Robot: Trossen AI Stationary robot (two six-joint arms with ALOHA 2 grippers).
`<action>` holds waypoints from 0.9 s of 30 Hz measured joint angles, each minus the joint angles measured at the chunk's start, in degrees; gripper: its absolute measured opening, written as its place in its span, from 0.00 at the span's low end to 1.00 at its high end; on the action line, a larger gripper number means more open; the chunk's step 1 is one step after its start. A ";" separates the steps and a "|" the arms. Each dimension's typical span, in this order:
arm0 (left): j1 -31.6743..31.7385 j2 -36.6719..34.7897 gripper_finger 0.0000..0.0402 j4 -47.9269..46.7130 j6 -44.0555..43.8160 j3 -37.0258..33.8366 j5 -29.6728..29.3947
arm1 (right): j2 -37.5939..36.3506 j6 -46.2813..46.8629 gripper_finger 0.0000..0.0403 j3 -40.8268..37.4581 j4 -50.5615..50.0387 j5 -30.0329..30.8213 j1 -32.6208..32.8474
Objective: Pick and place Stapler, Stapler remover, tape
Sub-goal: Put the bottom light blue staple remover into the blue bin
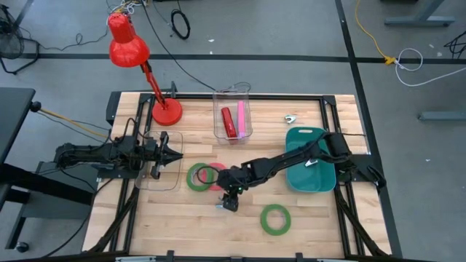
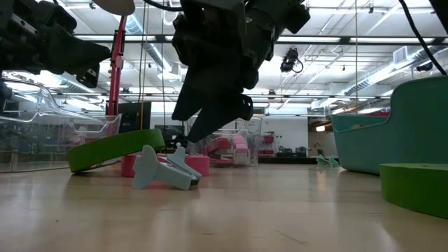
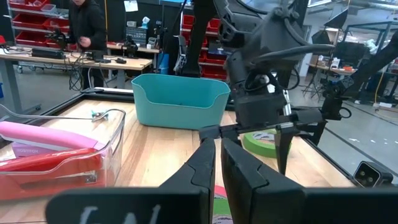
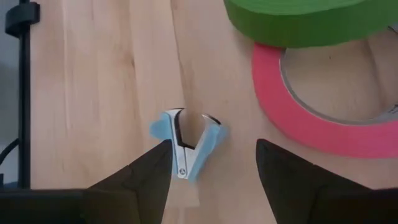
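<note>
The wooden table point(image 1: 182, 218) carries everything here, and the right arm reaches across it so that the right gripper point(image 1: 231, 195) hangs just above the boards near the middle, fingers spread wide and holding nothing. Well behind that gripper, out toward the arm's base, sits the teal bin point(image 1: 309, 178), and off to its far side stands the red desk lamp point(image 1: 138, 62). Beyond the gripper, toward the back edge, a clear plastic box point(image 1: 233, 115) holds a red stapler point(image 1: 227, 121) with a pink item lying beside it. Right next to the gripper lie two tape rings, a green tape roll point(image 1: 199, 177) leaning over a pink-red tape roll point(image 1: 217, 177), touching each other; a second green roll point(image 1: 276, 219) lies flat on the other side, apart from them. Directly under the open fingers rests the light-blue staple remover point(image 4: 186, 146), lying on the wood between the two fingertips, untouched. The left gripper point(image 1: 175, 153) waits over a clear tray on the left, its fingers closed together on nothing.
</note>
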 joint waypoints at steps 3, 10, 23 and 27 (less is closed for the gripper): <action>-0.02 0.00 0.07 0.00 0.01 0.00 0.00 | 0.05 0.74 0.57 0.00 0.21 1.15 0.16; -0.02 -0.02 0.07 0.00 -0.01 0.00 -0.01 | 3.19 3.16 0.57 -0.02 0.77 0.81 0.25; -0.01 0.00 0.07 0.00 -0.01 0.00 0.00 | 3.56 3.33 0.54 -0.02 1.59 -0.41 0.23; -0.02 0.00 0.07 0.00 -0.01 0.00 0.00 | 3.56 3.33 0.47 -0.02 1.85 -0.85 0.15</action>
